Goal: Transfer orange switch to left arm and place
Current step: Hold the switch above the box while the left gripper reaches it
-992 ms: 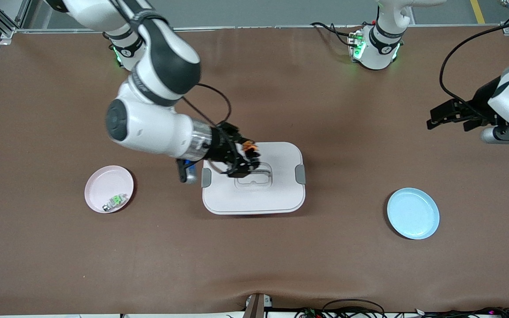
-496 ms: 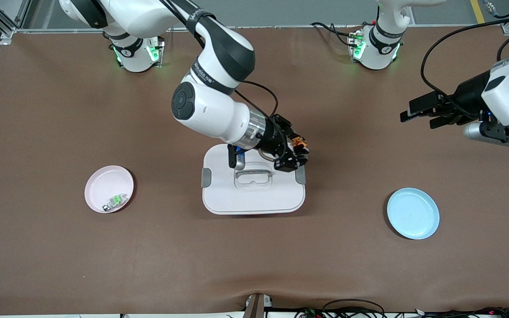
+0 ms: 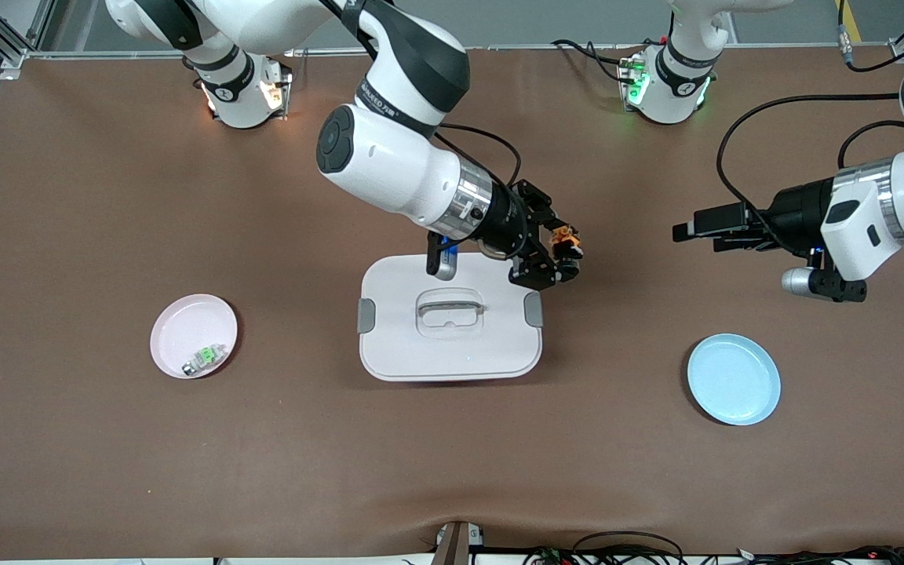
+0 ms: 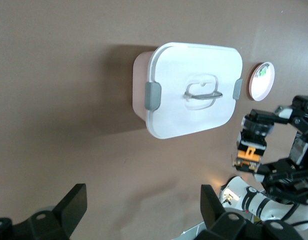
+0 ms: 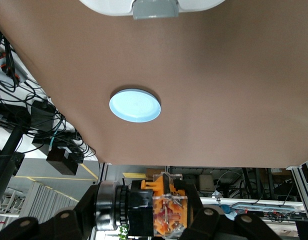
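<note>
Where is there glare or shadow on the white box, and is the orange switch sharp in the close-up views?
Left wrist view: the box lid is glared near white and casts a dark shadow on the table. Front view: evenly lit, soft shadow beside the box. Right wrist view: the orange switch is close and slightly soft; the blue plate is sharper.

Bright, even overhead light, soft shadows under the arms, glare whitening the box (image 4: 194, 90) lid.

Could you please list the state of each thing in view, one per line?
Right gripper: shut on switch, over the table beside the box.
Switch: held, airborne.
Left gripper: open, empty.
Box: lidded, clips down.
Pink plate: holds green component.
Blue plate: empty.
</note>
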`<action>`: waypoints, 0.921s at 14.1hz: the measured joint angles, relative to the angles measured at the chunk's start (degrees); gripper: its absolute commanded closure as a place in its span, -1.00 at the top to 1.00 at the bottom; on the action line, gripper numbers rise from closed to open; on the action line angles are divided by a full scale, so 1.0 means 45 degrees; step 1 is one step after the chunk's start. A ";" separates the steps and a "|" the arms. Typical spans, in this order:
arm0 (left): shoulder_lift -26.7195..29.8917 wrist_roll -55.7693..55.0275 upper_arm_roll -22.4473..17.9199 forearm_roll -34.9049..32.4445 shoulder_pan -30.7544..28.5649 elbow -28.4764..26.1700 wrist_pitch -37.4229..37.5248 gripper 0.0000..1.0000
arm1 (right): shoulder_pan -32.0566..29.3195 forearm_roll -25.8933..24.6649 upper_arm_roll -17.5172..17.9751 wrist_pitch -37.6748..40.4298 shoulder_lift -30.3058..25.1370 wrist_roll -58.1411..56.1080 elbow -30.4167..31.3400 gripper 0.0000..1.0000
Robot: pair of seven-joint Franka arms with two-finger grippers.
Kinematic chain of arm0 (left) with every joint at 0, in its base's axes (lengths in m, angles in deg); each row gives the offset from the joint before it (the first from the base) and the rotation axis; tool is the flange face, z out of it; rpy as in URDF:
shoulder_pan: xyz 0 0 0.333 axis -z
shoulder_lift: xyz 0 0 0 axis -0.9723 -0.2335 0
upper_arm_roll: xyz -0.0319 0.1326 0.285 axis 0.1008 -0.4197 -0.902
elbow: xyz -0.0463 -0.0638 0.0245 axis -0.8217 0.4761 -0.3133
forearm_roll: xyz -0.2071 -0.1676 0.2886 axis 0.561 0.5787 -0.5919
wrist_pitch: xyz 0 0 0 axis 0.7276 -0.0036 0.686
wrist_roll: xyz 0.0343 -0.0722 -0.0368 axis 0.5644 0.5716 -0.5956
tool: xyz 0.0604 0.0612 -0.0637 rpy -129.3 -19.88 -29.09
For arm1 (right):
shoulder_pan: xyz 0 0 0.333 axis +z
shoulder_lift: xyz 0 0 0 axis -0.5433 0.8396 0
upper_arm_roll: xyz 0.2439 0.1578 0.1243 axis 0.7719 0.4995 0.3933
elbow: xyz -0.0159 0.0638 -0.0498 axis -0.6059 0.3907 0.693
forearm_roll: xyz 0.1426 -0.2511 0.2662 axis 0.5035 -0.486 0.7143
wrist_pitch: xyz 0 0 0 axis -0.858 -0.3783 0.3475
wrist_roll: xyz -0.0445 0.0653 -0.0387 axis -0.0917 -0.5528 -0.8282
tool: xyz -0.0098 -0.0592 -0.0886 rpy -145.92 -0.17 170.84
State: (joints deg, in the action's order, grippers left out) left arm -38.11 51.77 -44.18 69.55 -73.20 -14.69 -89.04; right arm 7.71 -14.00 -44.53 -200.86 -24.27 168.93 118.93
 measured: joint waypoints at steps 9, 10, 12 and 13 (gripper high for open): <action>0.0086 -0.0513 0.0762 0.1762 0.0439 0.0124 -0.1220 1.00 | 0.0455 0.0005 0.0037 -0.1298 0.0417 0.1641 -0.0101 -1.00; 0.0071 -0.0489 0.0786 0.1824 0.0527 0.0121 -0.1322 1.00 | 0.0531 0.0005 0.0036 -0.1391 0.0450 0.1685 -0.0107 -1.00; -0.0002 -0.0371 0.0796 0.1835 0.0779 0.0097 -0.1450 1.00 | 0.0629 0.0005 0.0032 -0.1454 0.0512 0.1840 -0.0159 -1.00; -0.0083 -0.0096 0.0799 0.1835 0.0876 0.0075 -0.1525 1.00 | 0.0637 0.0005 0.0032 -0.1463 0.0534 0.1921 -0.0203 -1.00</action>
State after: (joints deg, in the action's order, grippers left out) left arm -38.49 51.34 -40.59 77.81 -69.26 -14.36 -95.90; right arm 10.57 -13.98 -44.39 -207.44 -21.87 177.58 118.02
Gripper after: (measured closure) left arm 0.000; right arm 0.278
